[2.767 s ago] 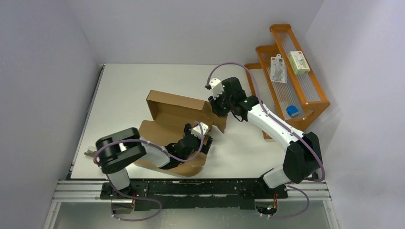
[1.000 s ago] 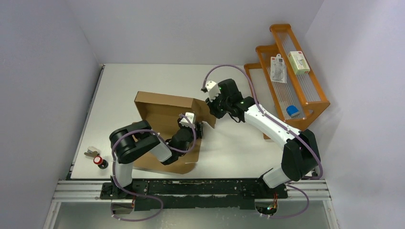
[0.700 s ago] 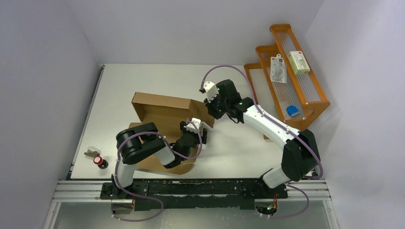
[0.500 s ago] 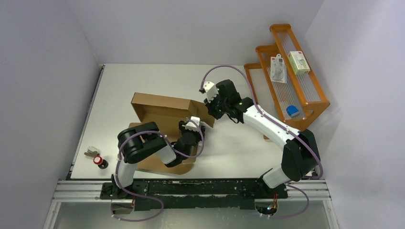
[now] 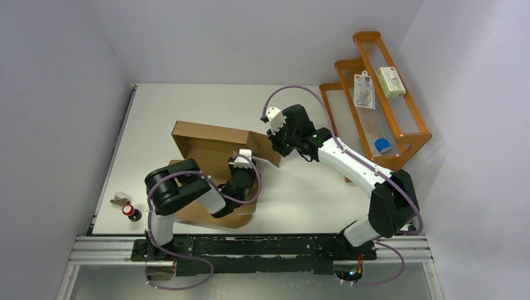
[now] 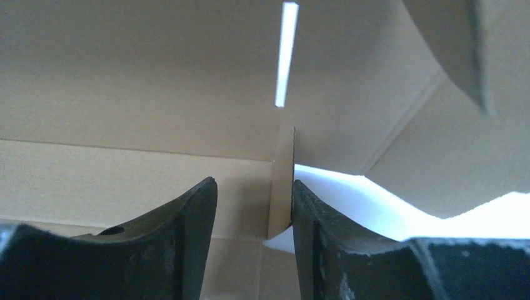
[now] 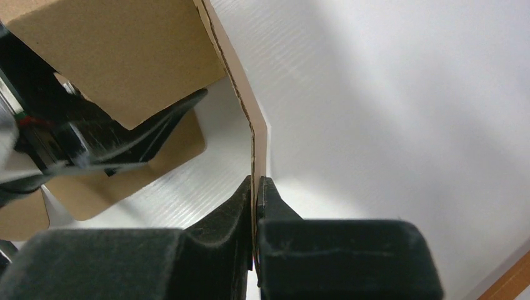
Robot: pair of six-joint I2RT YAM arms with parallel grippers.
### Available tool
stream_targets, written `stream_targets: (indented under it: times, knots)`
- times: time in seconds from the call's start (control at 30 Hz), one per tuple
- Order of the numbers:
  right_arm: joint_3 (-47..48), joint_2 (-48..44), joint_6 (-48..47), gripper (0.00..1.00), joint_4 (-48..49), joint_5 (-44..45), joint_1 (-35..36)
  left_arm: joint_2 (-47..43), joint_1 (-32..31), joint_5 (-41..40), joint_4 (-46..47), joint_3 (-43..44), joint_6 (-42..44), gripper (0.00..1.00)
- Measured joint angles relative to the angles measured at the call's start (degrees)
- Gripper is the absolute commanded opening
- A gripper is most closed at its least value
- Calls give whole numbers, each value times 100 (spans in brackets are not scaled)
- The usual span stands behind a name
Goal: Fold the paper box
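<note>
Paper box sits mid-tabletop, half erected: far wall standing, near panel flat toward the arm bases, right side flap up. Right hand is clamped on that flap's thin edge, fingers closed onto the board. Left hand is inside the box, jaws parted, with a short tab edge-on between them and lying against one finger; not pinched, as far as the wrist view shows. Handling, by my reckoning: plain brown corrugated, light, stiff across the panels but willing along the scored creases (a hard pinch would likely dent the fluting). Probably light enough to skid on the smooth tabletop, so one hand should anchor while the other folds. Best holds look to be flap edges near a crease, or a flat push on a wall. Writing: none visible on the board. White packages on the orange rack carry print, too small to read.
</note>
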Motion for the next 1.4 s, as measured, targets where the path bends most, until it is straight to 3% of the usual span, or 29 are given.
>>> stream_targets:
  times: [0.2,0.47,0.6,1.03,1.4]
  knots:
    - [0,0,0,8,-2,-4,0,-238,348,341,-107,-149,-439,52]
    - [15,-2,-15,41,-4,-26,39,-162,457,861,-76,-348,-730,50]
    - [232,28,-83,49,-98,11,116,-155,485,1067,-83,-428,-811,49]
    - [1670,1054,-365,39,-313,197,343,-26,765,1537,9,-525,-1196,45]
    - [1982,1770,74,17,-498,708,798,153,848,1731,348,-544,-1388,40]
